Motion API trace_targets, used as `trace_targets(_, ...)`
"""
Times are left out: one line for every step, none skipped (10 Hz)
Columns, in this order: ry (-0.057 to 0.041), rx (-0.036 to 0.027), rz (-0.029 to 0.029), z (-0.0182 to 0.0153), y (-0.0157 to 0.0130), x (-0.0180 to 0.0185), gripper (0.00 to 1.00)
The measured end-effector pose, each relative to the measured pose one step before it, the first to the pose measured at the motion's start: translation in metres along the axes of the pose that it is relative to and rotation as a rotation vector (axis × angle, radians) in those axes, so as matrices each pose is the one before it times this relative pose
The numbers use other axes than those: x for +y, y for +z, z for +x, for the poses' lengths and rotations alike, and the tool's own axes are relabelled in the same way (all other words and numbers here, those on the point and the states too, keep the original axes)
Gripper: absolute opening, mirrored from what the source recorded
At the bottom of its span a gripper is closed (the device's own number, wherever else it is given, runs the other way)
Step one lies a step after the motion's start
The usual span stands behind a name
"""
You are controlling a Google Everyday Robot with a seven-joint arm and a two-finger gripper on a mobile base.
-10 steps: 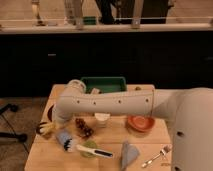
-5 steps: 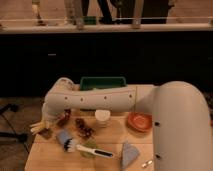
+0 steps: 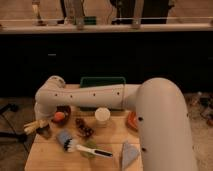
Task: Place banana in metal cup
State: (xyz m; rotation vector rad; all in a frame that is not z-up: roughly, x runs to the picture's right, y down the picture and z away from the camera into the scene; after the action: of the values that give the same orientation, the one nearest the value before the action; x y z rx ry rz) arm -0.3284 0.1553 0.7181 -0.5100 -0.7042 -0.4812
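My gripper (image 3: 36,126) hangs at the end of the white arm over the table's left edge, shut on the banana (image 3: 31,125), a small pale yellow piece that sticks out to the left. Just below and to the right of it stands the metal cup (image 3: 44,133), small, dark grey and partly hidden by the gripper. The banana is beside and slightly above the cup, not inside it.
A dark red bowl (image 3: 63,112) with an orange item sits right of the gripper. Further right are a dark cluster (image 3: 84,128), a white cup (image 3: 102,115), a green tray (image 3: 102,81) and an orange plate (image 3: 132,121). In front lie a white-handled brush (image 3: 85,148) and a grey cloth (image 3: 129,153).
The arm has swung left, so its forearm now crosses the table higher up. The gripper with the banana has shifted a little left, toward the table's left edge.
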Motion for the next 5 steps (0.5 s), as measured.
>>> trace_targets(-0.00650,-0.00300,-0.00686,-0.00404,0.00419,-0.00065,0.00)
trace_targets(0.00123,-0.00068,-0.00651,0.00090,0.00313,0.00087,0.00)
trace_targets(0.00365,-0.00035,-0.00500,0.00193,0.00199,0.00124,0.00)
trace_targets(0.00146,-0.00264,-0.00758,0.00003,0.00327,0.00196,0.00)
trace_targets(0.00350,-0.00282,-0.01076,0.00140,0.00447,0.00297,0.01)
